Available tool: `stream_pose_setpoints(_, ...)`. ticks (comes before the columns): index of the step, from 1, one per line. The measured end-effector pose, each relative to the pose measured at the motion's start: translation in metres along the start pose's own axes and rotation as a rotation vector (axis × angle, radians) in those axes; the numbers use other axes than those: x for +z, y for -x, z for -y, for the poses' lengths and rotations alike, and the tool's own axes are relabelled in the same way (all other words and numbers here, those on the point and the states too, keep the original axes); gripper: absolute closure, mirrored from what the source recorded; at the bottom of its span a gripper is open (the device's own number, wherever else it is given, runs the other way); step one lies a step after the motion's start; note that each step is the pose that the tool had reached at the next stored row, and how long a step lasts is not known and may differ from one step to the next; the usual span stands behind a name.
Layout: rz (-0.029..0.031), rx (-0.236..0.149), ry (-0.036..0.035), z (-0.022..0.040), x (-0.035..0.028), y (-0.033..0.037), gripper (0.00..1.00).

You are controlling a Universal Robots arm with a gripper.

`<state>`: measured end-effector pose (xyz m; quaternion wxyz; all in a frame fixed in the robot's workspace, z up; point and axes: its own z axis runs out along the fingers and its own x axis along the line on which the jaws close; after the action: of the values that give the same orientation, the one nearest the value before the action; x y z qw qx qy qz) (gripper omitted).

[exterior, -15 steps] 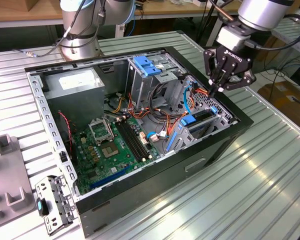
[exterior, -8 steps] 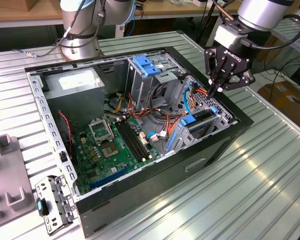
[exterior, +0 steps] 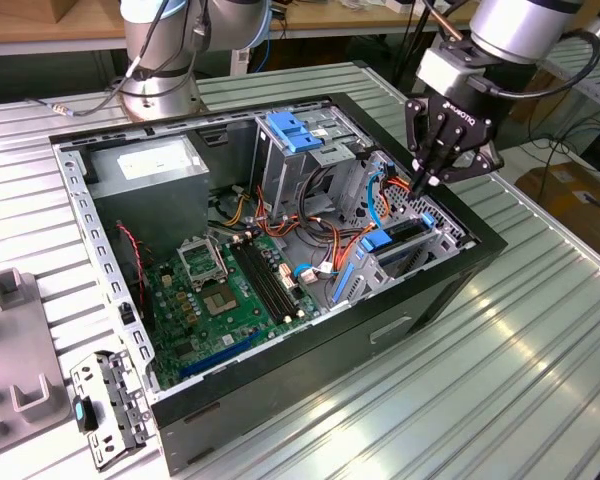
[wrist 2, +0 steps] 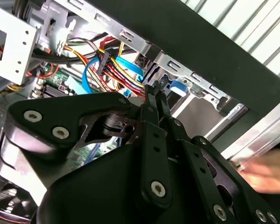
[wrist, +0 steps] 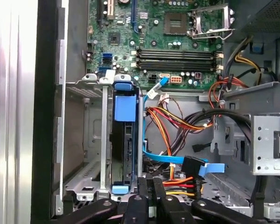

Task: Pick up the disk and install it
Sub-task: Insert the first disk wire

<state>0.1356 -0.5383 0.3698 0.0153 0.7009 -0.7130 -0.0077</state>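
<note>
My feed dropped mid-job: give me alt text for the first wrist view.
The gripper, fingers together, hangs over an open computer case just beside the disk, which stands on edge in its blue carrier in a metal drive cage. Cables and the motherboard lie beyond.

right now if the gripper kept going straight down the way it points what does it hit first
Probably the disk, standing on edge in its blue carrier in the drive cage. The gripper hangs just above that bay with its fingers together. Depth is unclear, so the orange and yellow cables alongside could come first.
</note>
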Motion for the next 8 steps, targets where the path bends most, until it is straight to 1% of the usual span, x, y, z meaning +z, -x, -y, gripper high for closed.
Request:
stream_pose_setpoints(5,0.0027,0.076,0.0007,-0.0001,0.0013,0.0002,0.84)
stream_pose_setpoints(6,0.0030,0.079,-0.0017,-0.0006,0.0016,0.0003,0.84)
stream_pose_setpoints(8,0.0032,0.080,-0.0086,-0.0045,0.0020,0.0003,0.84)
